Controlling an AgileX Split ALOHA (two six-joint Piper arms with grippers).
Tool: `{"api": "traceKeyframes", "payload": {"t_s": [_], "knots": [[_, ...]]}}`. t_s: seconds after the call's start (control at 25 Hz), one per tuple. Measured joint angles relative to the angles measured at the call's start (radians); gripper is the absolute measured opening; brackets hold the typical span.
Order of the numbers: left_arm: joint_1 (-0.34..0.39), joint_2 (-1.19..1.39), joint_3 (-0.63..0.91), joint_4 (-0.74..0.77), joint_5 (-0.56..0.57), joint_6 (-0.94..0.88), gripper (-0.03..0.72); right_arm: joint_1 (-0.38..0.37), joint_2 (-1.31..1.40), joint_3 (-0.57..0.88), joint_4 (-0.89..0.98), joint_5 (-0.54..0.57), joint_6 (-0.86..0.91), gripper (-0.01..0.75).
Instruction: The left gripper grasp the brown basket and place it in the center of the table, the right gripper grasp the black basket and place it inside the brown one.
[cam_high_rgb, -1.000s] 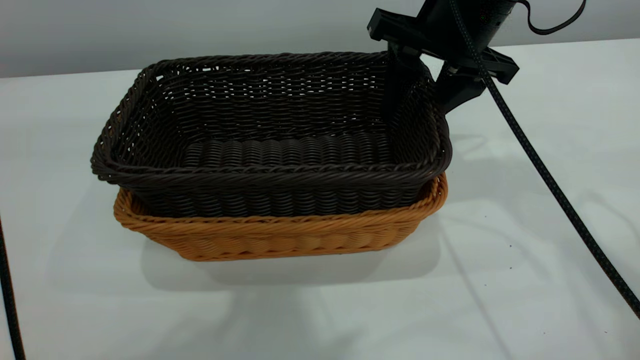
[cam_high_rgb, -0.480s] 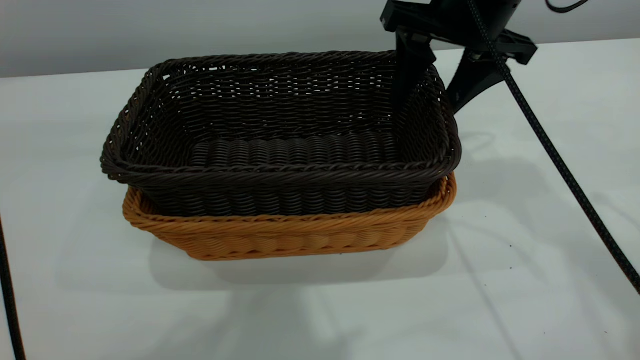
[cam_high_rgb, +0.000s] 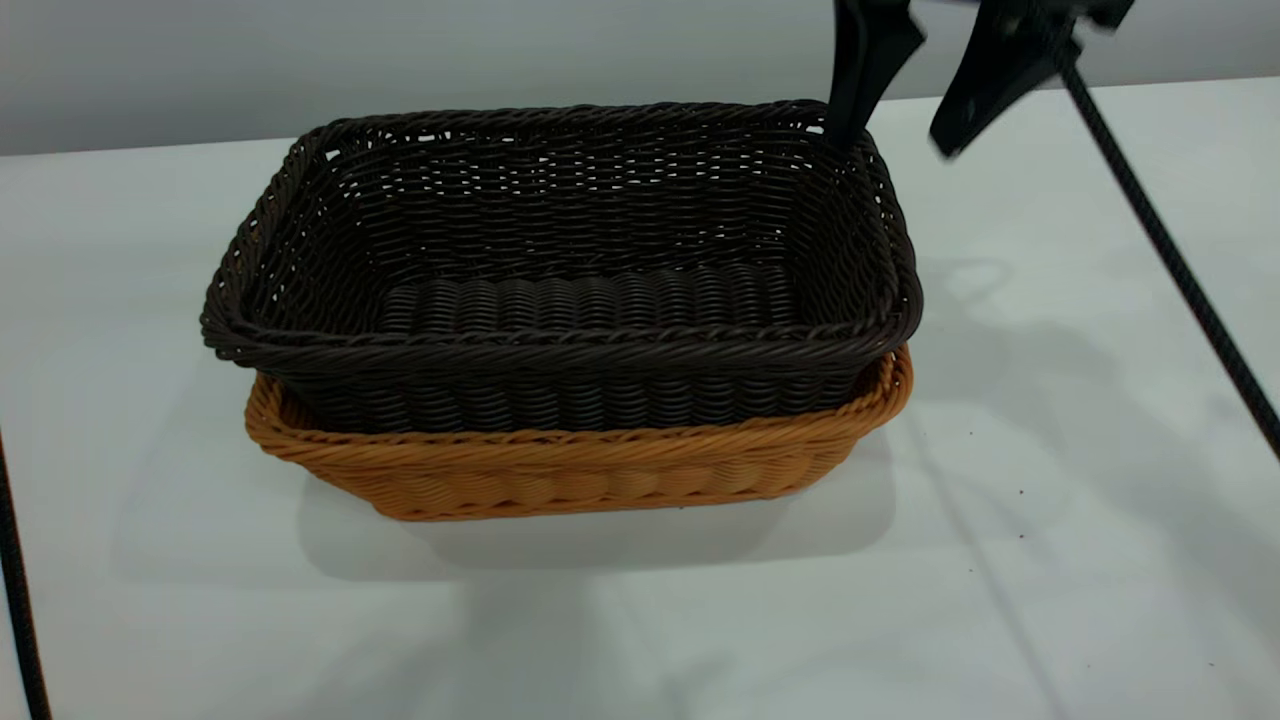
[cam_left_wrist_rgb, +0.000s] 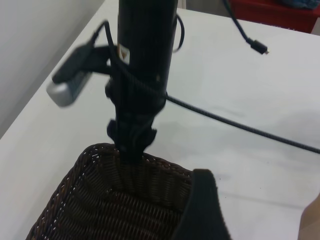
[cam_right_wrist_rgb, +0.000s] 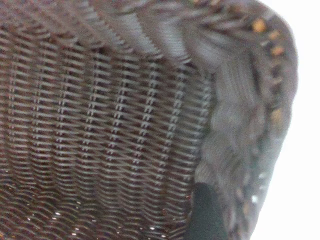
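Black basket nested in the brown one

The black basket (cam_high_rgb: 560, 270) sits inside the brown basket (cam_high_rgb: 570, 470) mid-table (cam_high_rgb: 1050, 560); nothing else inside, no legible writing. The right gripper (cam_high_rgb: 900, 100), fingers spread, hangs above the black basket's far right corner, holding nothing.

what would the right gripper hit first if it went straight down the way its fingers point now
Most likely the black basket. The open right gripper straddles its far right rim corner, so that rim should meet it first, though depth is hard to judge. The brown basket sits beneath.
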Motion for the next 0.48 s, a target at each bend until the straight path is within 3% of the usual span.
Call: {"api": "traceKeyframes", "payload": {"t_s": [0.32,0.48], "knots": [[0.0,0.0,0.0,0.017,0.002,0.0,0.498,0.0,-0.09,-0.06,-0.036,0.057,-0.005,0.485],[0.0,-0.011,0.001,0.072,-0.002,0.0,0.455,0.0,-0.156,-0.06,-0.089,0.084,-0.005,0.435]]}}
